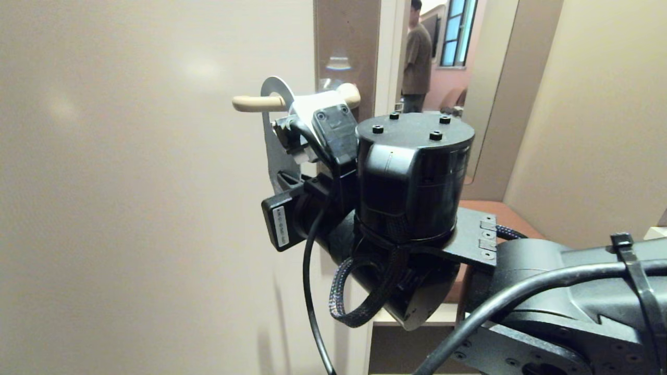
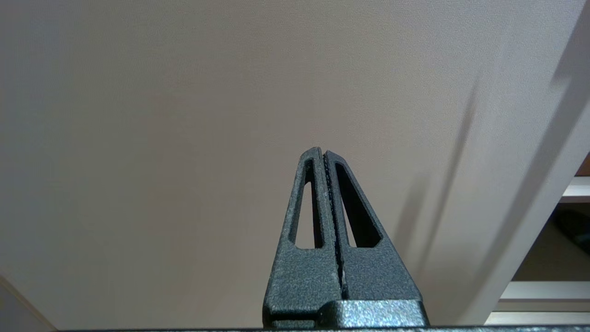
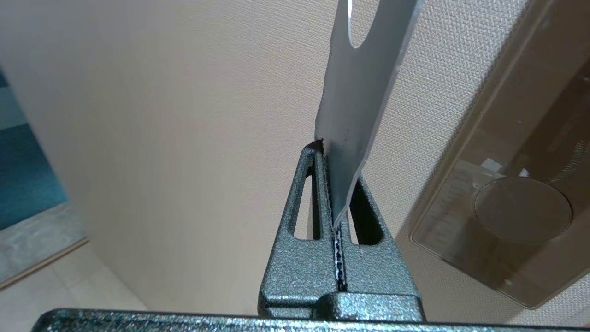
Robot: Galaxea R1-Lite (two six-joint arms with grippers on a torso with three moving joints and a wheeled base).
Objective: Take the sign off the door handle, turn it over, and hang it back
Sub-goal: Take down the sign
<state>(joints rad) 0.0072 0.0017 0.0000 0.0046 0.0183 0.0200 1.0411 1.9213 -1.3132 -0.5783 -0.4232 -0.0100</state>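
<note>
The cream door handle (image 1: 255, 103) juts left from its brownish backplate (image 1: 346, 52) on the beige door. The sign (image 1: 279, 151), its grey face showing, hangs edge-on at the lever. Its rounded top rises above the lever, which crosses its oval hole. I cannot tell whether the lever runs through the hole. My right gripper (image 3: 329, 154) is shut on the sign's (image 3: 359, 92) lower end, just below the handle; its fingertips show in the head view. My left gripper (image 2: 322, 152) is shut with nothing in it, facing the bare door lower down.
A person (image 1: 417, 52) stands in the room beyond the door's right edge, near a window (image 1: 458, 31). A beige wall (image 1: 599, 104) closes in on the right. My right arm (image 1: 547, 291) fills the lower right of the head view.
</note>
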